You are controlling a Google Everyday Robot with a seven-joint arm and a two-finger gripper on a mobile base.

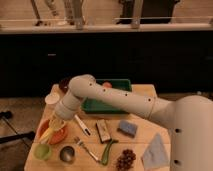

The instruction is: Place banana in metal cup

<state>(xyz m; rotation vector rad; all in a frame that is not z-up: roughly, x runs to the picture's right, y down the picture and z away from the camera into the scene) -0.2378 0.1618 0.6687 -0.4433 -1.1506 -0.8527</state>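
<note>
Near the front left corner of the worktop point(142, 116) we see a light green plastic cup point(42, 151), and just behind it a round orange bowl point(61, 136). The pale yellow, curved banana point(46, 134) lies over that bowl, right under the pincer point(56, 123), which is closed. We cannot tell whether it grips the fruit. Just right of the green cup, at the front edge, stands the small shiny metal cup point(67, 154), apart from the banana.

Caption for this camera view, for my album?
Robot's hand above the banana in the orange bowl, metal cup nearby.
</note>
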